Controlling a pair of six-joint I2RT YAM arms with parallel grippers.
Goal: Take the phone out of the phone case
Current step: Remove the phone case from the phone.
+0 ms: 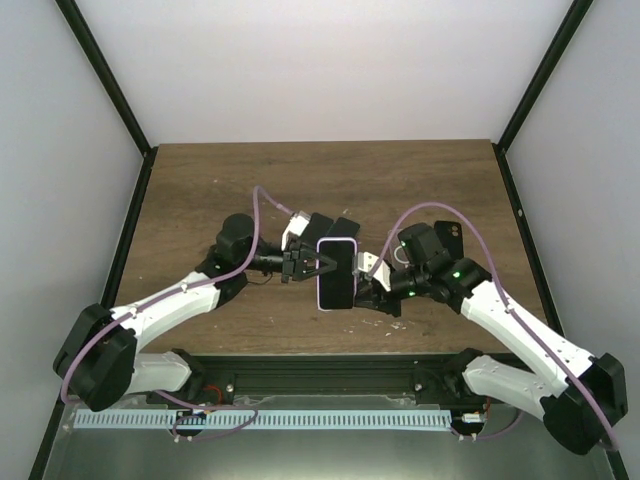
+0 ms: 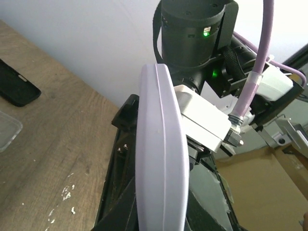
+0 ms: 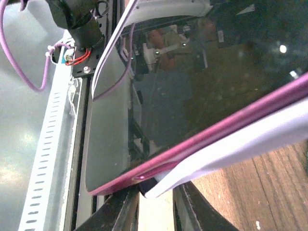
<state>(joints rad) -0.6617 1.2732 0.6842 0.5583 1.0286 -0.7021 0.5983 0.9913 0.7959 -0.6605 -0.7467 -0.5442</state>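
- Midway over the brown wood-grain table (image 1: 200,190), a slim rectangular phone (image 1: 337,275) with a glossy dark glass face and a magenta frame hangs between the two arms, clear of the surface.
- Its soft, pale lilac phone case (image 2: 161,154) is matte and smooth. Seen edge-on from the left wrist, it is a long rounded band with a fine seam running down its length.
- From the right wrist, the glass (image 3: 192,96) mirrors the rig, with specks of dust on it. The magenta rim runs along its lower edge, and the lilac lip (image 3: 231,159) stands peeled away from the frame at the near corner.
- The left gripper (image 1: 305,266) is clamped on the phone case at the phone's left long edge, with dark fingers on either side of the lilac band.
- The right gripper (image 3: 156,209) is open at the loosened corner of the phone case, which runs down between its two black fingers.
- A matte black case (image 2: 17,89) with rounded ends lies flat on the wood well to the side, and the corner of a clear plastic case (image 2: 7,130) lies near it.
- Small white flecks mark the grain near the arms.
- A ribbed lilac cable (image 1: 265,205) loops over the left arm.
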